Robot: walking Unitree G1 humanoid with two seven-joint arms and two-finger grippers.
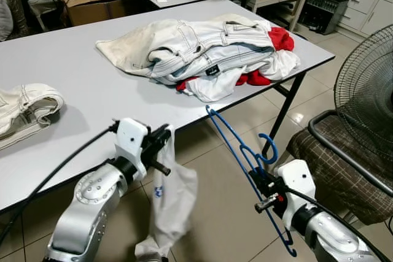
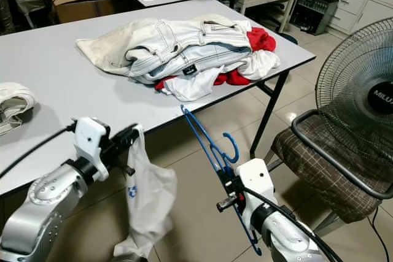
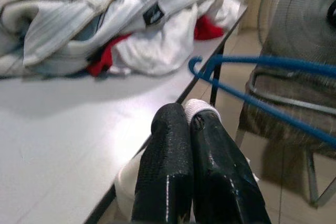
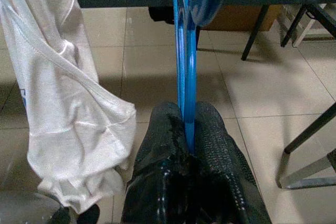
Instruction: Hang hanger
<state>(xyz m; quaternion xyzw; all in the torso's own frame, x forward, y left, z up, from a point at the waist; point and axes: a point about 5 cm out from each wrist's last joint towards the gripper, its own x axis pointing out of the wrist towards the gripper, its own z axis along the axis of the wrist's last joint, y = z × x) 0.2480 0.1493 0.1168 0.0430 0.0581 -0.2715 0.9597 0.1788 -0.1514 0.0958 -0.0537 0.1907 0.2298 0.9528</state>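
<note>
The blue hanger looks like smooth, glossy plastic, the hanging white garment is soft matt cloth, the table has a smooth grey matt top, and the floor tiles shine.

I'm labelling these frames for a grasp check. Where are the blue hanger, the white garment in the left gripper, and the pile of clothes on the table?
blue hanger (image 1: 236,145), left eye view, on its long arm.
white garment (image 1: 173,204), left eye view, on the hanging cloth.
pile of clothes (image 1: 196,47), left eye view, on the pale jeans on top.
</note>
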